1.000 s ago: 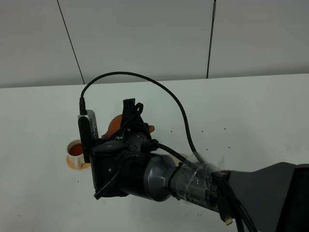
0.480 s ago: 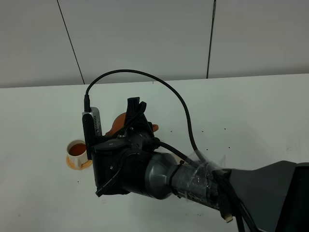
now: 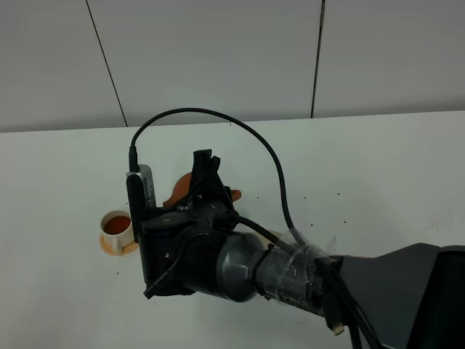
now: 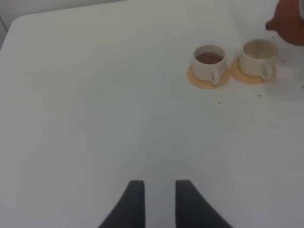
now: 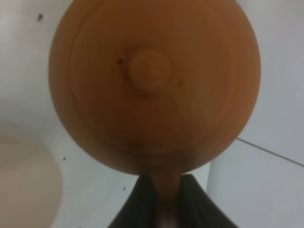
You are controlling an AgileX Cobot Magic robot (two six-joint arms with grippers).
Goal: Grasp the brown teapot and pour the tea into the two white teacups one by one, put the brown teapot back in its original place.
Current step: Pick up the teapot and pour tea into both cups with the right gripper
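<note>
The brown teapot [image 3: 181,188] is held off the table, mostly hidden behind my right arm in the high view. My right gripper [image 3: 202,169] is shut on its handle [image 5: 163,204]. The right wrist view is filled by its lid and knob [image 5: 149,66]. In the left wrist view its spout [image 4: 285,23] hangs just above and beside the empty-looking white teacup [image 4: 258,56]. The other white teacup [image 4: 208,61] holds reddish tea; it also shows in the high view [image 3: 118,227] on its orange saucer [image 3: 107,246]. My left gripper [image 4: 156,202] is open and empty, well back from the cups.
The white table [image 3: 378,167] runs to a white panelled wall [image 3: 218,51]. My right arm with its cable [image 3: 254,149] crosses the middle and hides the second cup in the high view. A blurred pale beige round shape [image 5: 23,185] lies beside the teapot.
My right wrist and the teapot have shifted slightly to the right, so the tea-filled cup shows a little more. The left gripper's earlier state is not shown.
</note>
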